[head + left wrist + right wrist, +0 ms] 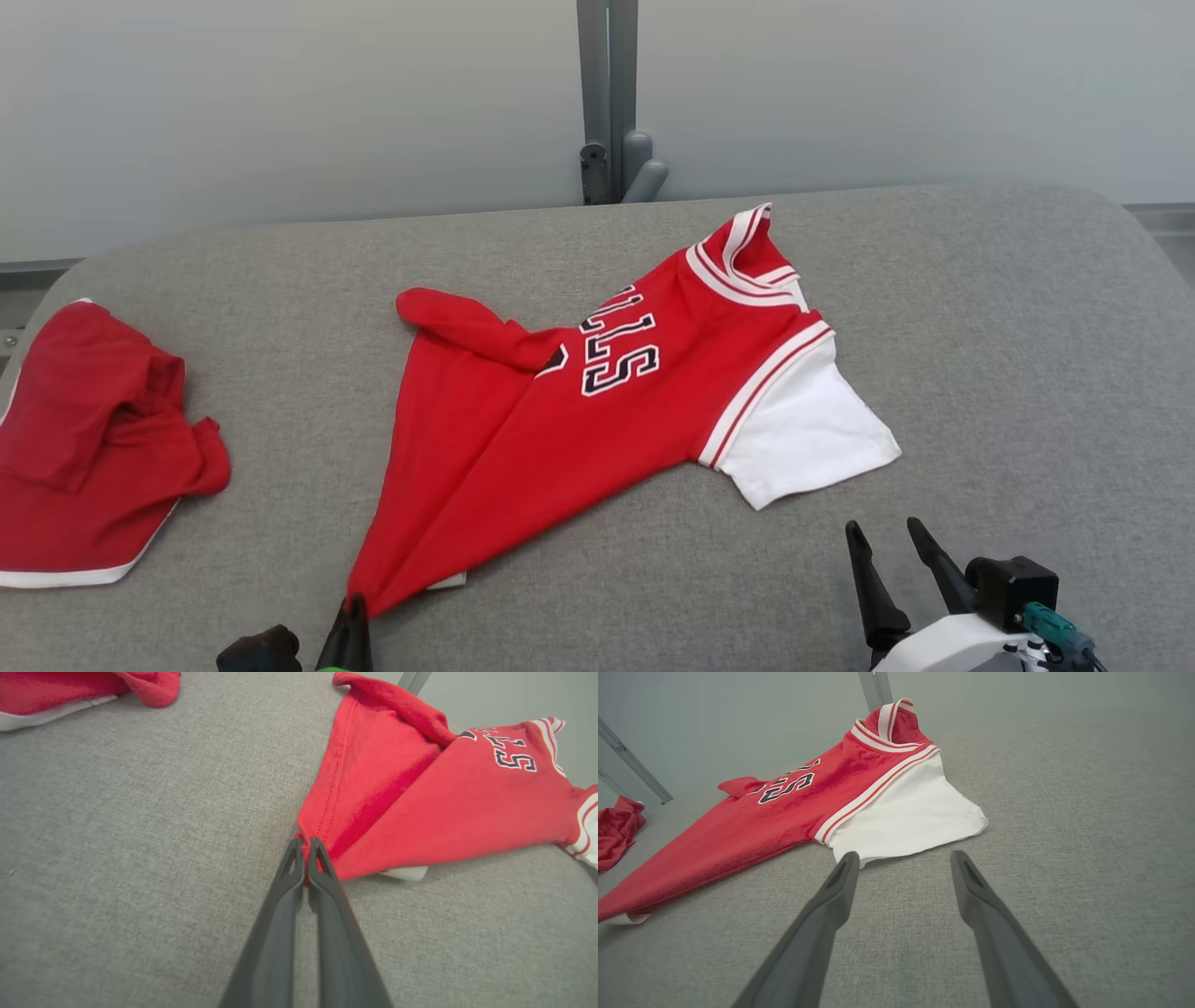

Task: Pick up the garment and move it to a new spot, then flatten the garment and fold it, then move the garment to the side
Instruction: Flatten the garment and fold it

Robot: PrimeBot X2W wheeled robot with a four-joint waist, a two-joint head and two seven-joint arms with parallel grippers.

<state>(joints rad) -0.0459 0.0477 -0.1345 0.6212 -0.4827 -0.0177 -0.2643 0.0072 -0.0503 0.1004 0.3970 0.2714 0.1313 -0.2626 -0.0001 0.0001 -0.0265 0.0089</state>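
1. At the table's (1008,308) near edge, your left gripper (353,611) pinches the jersey's (560,420) hem corner; your right gripper (883,525) hangs spread, empty.
2. The jersey lies mid-table, one side folded over: flattening, folding and moving aside remain.
3. The left wrist view shows the pinch clearly, and white cloth (406,873), perhaps a sleeve, underneath.

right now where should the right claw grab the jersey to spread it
Probably the outer edge of the white sleeve, coming low from the robot's side: it lies flat just ahead of the open right claw, while the left claw pinches the hem.
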